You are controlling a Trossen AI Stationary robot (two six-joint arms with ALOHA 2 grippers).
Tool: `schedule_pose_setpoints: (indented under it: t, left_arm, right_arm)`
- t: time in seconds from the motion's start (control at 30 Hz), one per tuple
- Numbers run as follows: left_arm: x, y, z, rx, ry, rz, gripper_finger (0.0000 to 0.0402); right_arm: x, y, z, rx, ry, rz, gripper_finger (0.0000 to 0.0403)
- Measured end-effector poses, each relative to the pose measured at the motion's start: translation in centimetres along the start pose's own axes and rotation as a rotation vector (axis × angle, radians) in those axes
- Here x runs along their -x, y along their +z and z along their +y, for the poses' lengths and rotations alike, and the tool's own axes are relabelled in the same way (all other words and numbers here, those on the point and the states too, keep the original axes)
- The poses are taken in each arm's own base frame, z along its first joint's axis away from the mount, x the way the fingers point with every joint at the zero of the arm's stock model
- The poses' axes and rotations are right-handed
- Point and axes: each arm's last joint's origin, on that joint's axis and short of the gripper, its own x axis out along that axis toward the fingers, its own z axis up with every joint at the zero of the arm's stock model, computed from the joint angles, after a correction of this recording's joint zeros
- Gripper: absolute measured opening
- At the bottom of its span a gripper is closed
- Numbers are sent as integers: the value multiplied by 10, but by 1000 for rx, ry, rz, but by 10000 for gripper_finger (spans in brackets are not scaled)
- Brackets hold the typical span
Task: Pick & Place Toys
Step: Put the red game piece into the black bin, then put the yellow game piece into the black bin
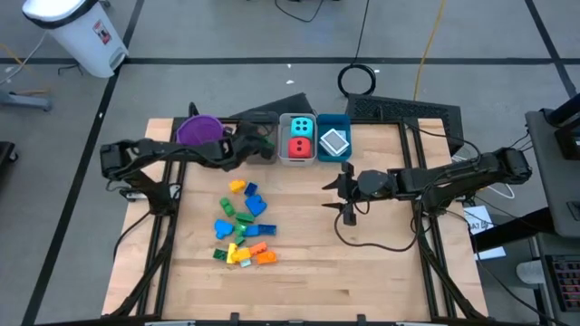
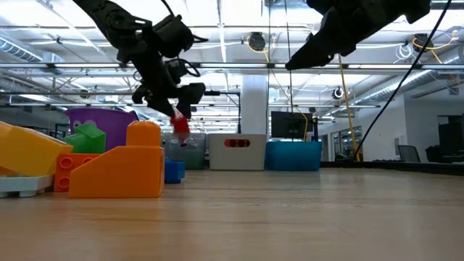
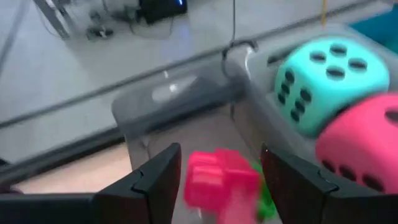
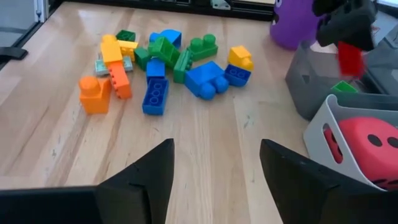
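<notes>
Left gripper (image 3: 214, 186) jaws releasing red brick (image 3: 221, 183) above grey bin (image 3: 180, 118); off-centre release risks spill onto bench (image 1: 381, 263); right gripper (image 1: 347, 195) jaws wide.

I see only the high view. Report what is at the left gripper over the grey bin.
Observer: A red brick is at the left gripper, above the grey bin; held or loose, I cannot tell.
Operator: Check that bin's contents.
Observer: The right wrist view shows one green brick inside it.
Operator: Now report the right arm.
Observer: The right gripper is open and empty, facing the brick pile.
</notes>
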Motion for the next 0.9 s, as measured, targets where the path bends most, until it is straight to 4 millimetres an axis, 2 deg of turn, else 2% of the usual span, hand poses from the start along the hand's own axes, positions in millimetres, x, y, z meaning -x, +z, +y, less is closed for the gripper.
schedule_pose_setpoints:
  t: [0.2, 0.37, 0.5, 0.63, 0.77, 0.9]
  left_arm:
    - [-3, 1, 3, -59, -32, 23, 250]
    - [6, -1, -3, -128, -125, 56, 262]
    - [30, 0, -11, -175, -332, 104, 265]
    - [66, -8, -29, -270, -549, 121, 259]
    - [98, -22, -47, -306, -659, 122, 251]
    - [118, -40, -55, -344, -690, 179, 253]
  right_arm:
    - [0, 0, 0, 0, 0, -1, 210]
    - [0, 0, 0, -1, 0, -1, 208]
    - [0, 0, 0, -7, 0, -1, 206]
    - [0, -1, 0, -4, 0, 6, 206]
    - [0, 0, 0, -4, 0, 5, 204]
    - [0, 0, 0, -7, 0, -1, 205]
